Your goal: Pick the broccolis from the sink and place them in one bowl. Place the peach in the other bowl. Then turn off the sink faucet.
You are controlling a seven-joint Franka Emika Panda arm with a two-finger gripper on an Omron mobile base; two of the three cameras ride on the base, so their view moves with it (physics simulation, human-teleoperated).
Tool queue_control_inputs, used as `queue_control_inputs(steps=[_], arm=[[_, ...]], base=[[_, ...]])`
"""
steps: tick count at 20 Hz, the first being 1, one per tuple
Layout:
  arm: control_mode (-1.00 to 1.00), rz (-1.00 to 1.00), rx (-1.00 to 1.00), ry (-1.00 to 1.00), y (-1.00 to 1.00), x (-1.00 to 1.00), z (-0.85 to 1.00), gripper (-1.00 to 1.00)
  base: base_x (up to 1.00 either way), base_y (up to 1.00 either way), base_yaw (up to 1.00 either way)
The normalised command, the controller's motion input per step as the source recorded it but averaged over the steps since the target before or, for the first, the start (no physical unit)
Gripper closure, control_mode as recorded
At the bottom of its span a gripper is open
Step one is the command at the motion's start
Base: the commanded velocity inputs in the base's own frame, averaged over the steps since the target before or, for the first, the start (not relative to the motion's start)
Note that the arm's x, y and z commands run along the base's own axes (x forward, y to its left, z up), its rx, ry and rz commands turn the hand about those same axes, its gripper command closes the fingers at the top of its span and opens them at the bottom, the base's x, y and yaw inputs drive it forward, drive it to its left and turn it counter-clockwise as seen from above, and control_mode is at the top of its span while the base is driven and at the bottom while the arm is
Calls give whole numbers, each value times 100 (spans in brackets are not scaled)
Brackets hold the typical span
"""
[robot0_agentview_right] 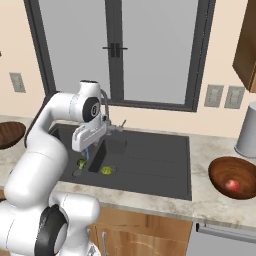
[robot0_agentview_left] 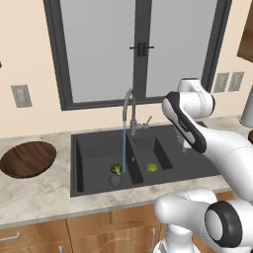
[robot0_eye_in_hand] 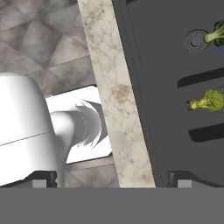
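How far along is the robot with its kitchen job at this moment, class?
Done: the peach lies in the right-hand bowl. In hand: nothing; the open gripper hangs over the counter edge, its fingers apart. Left: both broccolis sit in the sink, the other bowl holds nothing, and the faucet runs.

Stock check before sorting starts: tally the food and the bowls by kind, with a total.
Broccoli florets: 2, one by the left basin's drain, one in the right basin.
Peach: 1, in the right-hand bowl.
Wooden bowls: 2, left and right of the sink.
Total: 5
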Motion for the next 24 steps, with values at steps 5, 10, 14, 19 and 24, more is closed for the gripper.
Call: queue_control_inputs(steps=[5, 10, 14, 19, 24], arm=[[-100, 0, 0, 0, 0, 0, -12, -100], [-100, 0, 0, 0, 0, 0, -10, -100], [-100, 0, 0, 0, 0, 0, -9, -100], [-100, 0, 0, 0, 0, 0, -1, -100], [-100, 0, 0, 1, 0, 0, -4, -100]], base=[[0, 0, 0], [0, 0, 0], [0, 0, 0], [0, 0, 0], [0, 0, 0]])
